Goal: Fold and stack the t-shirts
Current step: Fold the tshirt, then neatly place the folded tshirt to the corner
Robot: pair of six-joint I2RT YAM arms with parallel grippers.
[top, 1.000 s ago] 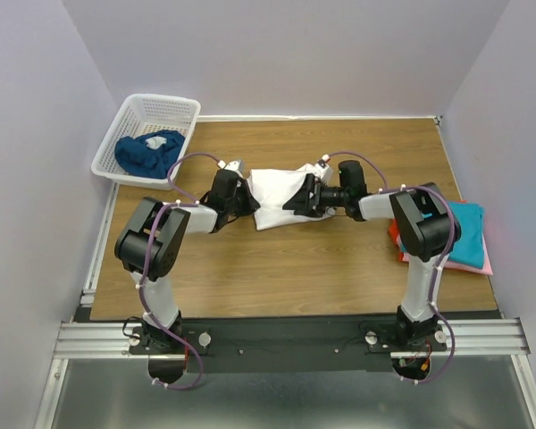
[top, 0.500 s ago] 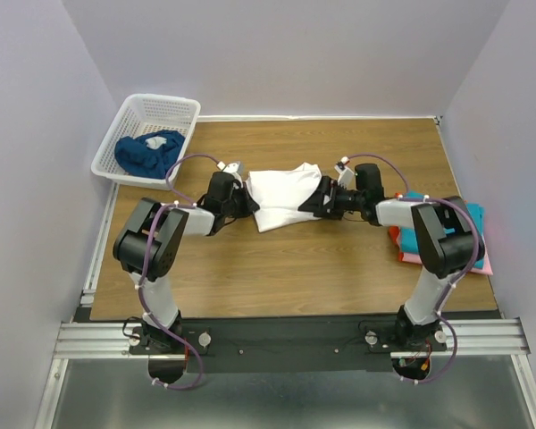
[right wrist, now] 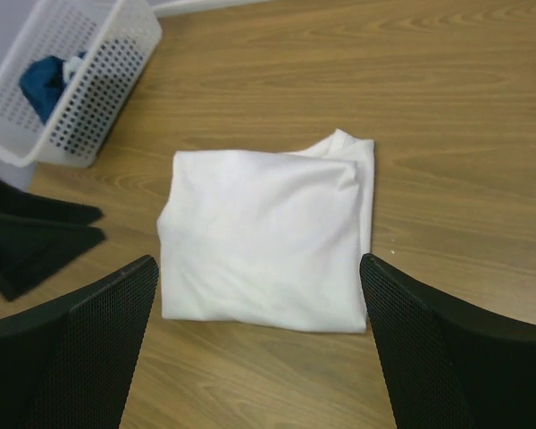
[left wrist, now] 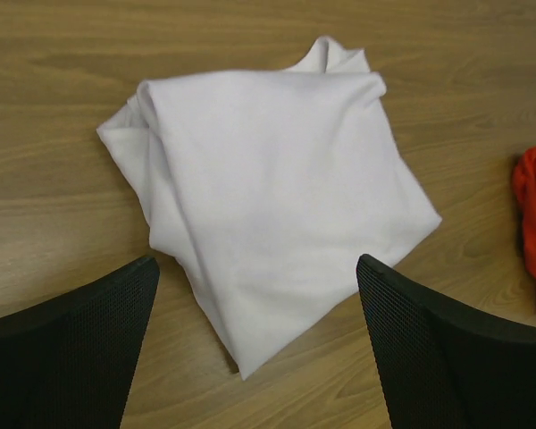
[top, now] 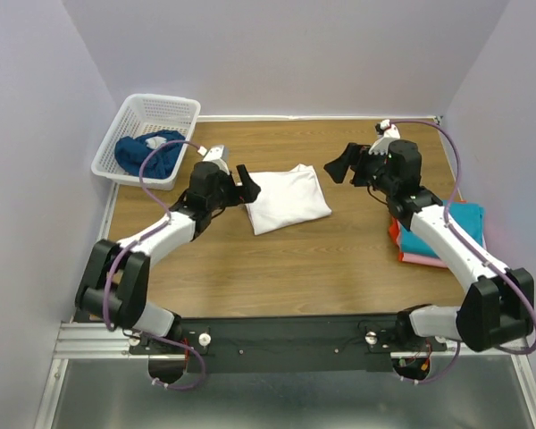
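Both spread and empty, the left gripper and right gripper are hovering beside the folded white t-shirt, which is likely awaiting pickup and transfer onto the coloured stack.

Showed a white plastic lattice basket at the far left corner of a brown wood-grain tabletop, reaching past the wood's left edge. Caught the same basket at the upper left of the right wrist view, its perforated wall facing the camera, with bare wood stretching to the right. Framed the table with plain lilac walls on three sides and a thin white strip along the far edge. Took in a black crossbar on silver aluminium rails at the near edge, above a grey metal sheet.
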